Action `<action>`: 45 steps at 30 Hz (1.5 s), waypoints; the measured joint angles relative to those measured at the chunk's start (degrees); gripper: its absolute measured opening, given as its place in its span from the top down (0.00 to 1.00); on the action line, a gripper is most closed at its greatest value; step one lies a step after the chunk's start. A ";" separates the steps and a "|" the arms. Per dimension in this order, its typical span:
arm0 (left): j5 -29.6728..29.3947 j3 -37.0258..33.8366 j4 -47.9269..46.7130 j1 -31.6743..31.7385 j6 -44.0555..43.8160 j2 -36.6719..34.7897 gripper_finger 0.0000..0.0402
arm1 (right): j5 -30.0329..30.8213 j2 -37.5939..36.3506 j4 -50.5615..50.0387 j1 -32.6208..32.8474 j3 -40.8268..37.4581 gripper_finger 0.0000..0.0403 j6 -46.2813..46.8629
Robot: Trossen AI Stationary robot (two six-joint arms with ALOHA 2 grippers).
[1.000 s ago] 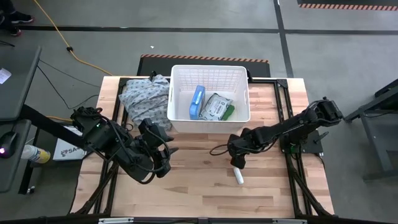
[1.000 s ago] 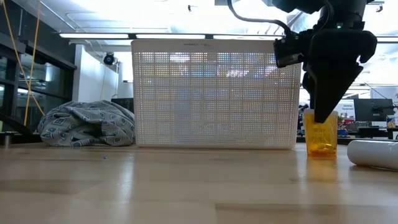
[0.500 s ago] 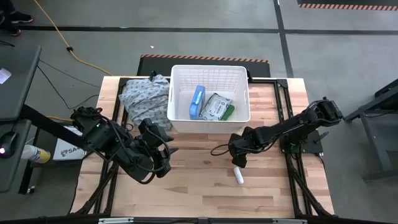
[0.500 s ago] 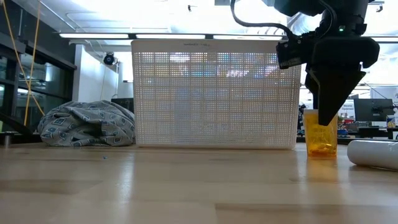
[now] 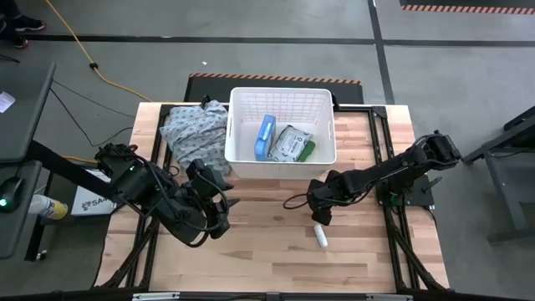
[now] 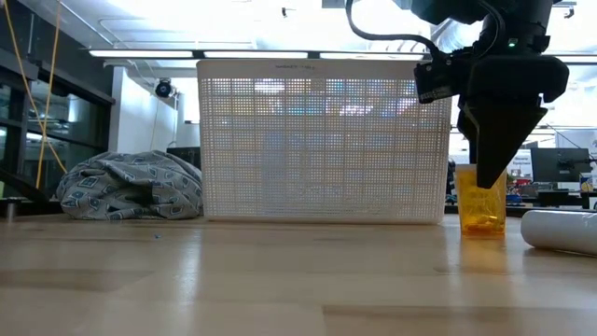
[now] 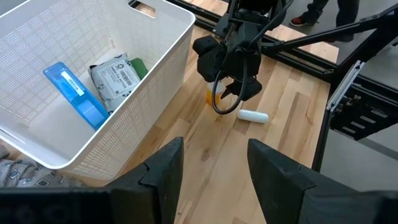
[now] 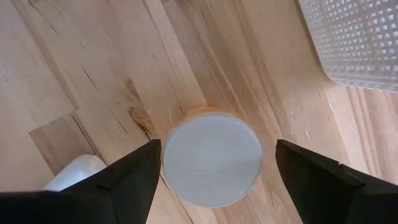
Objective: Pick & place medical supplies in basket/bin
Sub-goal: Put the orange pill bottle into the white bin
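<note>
An orange vial [image 6: 482, 210] with a pale round top [image 8: 212, 157] stands upright on the wooden table, just in front of the white basket [image 5: 282, 94]. My right gripper [image 8: 217, 149] points down over it, open, one finger on each side of its top. I see no touch. A white tube [image 5: 320, 236] lies on its side on the table near the vial. In the basket lie a blue-white packet [image 5: 266, 136], a grey-white pack [image 5: 289, 142] and a green bar [image 5: 308, 150]. My left gripper [image 7: 214, 168] is open, raised at the table's left, holding nothing.
A grey patterned cloth [image 5: 194, 125] lies bunched against the basket's left side. A black cable [image 5: 294, 201] loops in the air beside my right gripper. Bare wood stretches along the near half of the table. The basket's gridded wall [image 6: 322, 149] stands close behind the vial.
</note>
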 joint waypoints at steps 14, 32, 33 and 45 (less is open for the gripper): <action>0.00 0.00 0.00 -0.02 0.00 0.00 0.47 | -0.24 0.00 0.02 0.01 0.00 0.42 -0.02; -0.05 0.00 0.00 -0.02 0.00 0.00 0.47 | -2.57 0.00 -0.43 0.00 0.49 0.45 -0.02; -0.08 0.00 0.00 -0.01 0.00 0.00 0.47 | -2.69 0.00 -0.58 0.00 0.81 0.45 -0.05; -0.31 0.00 0.02 -0.02 0.00 0.00 0.47 | -2.69 0.00 -3.17 0.02 4.53 0.46 -2.14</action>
